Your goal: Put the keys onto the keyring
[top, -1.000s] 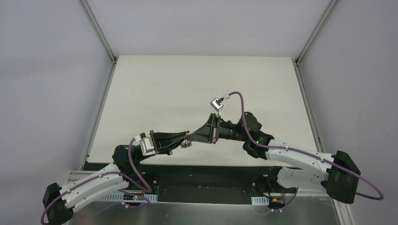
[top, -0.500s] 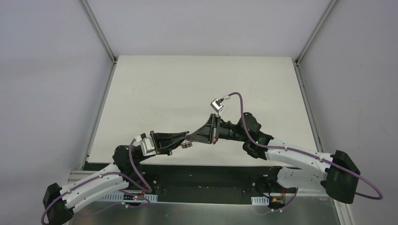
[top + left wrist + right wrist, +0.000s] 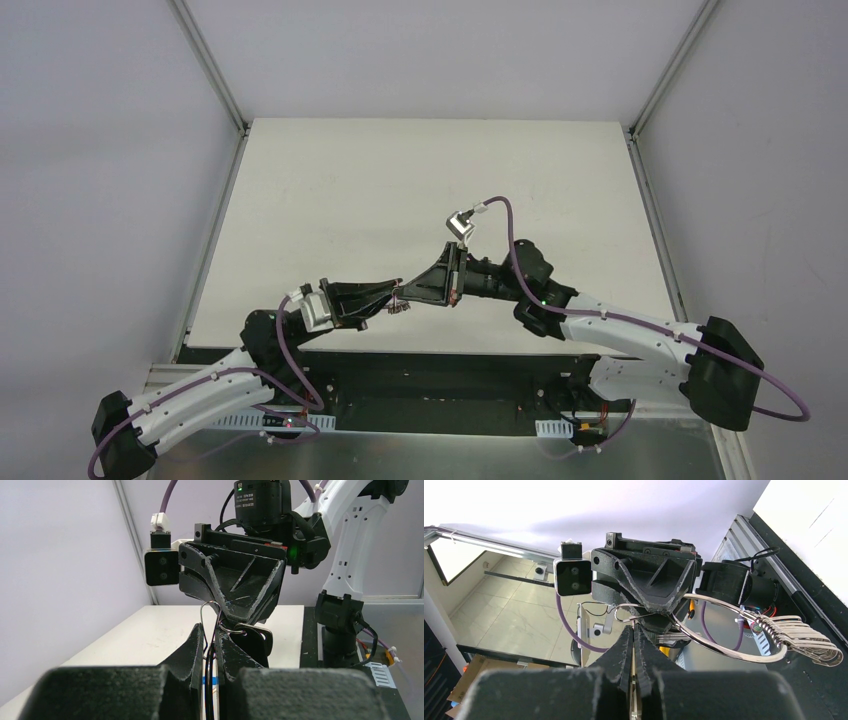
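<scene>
The left claw [image 3: 214,634] is clenched on the thin wire of the keyring [image 3: 724,652], which loops out just beyond its tips. The right claw [image 3: 632,630] meets it tip to tip, pressed together; what it pinches I cannot tell. Only the right wrist view shows the full loop and its stacked metal pieces [image 3: 801,640]; from above, the 2 claws partly hide it.

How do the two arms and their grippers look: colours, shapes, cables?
The left arm and right arm have white shells and black joints, each with a purple cable. The left gripper and right gripper are black ribbed triangular frames with jaws, each carrying a silver-grey camera.
</scene>
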Action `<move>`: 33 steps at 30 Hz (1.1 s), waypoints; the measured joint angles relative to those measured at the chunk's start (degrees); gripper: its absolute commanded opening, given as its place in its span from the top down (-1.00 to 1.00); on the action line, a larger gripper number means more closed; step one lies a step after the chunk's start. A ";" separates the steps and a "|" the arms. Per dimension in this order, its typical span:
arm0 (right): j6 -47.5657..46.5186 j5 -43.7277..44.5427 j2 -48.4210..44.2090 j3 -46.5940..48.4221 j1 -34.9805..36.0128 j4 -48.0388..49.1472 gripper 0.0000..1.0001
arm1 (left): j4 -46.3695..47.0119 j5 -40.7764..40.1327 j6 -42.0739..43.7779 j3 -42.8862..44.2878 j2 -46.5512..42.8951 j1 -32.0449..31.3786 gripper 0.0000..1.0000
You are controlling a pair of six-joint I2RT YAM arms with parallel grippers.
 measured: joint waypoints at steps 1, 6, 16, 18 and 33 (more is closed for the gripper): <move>0.02 0.00 0.00 0.00 0.00 0.07 1.00 | -0.02 0.00 0.13 0.00 -0.02 0.00 1.00; 0.31 0.04 0.00 -0.24 0.00 0.44 1.00 | -0.39 0.00 0.59 0.00 -0.68 -0.02 1.00; 1.16 -0.09 0.39 -0.24 -0.02 1.22 1.00 | -0.48 -0.20 0.76 -0.02 -1.22 -0.04 1.00; 1.46 -0.24 0.72 -0.24 -0.04 1.88 1.00 | -0.55 -0.39 0.79 -0.02 -1.40 -0.04 1.00; 1.73 -0.37 1.95 -0.24 0.07 3.30 1.00 | -1.33 -1.44 0.81 -0.02 -2.16 -0.07 1.00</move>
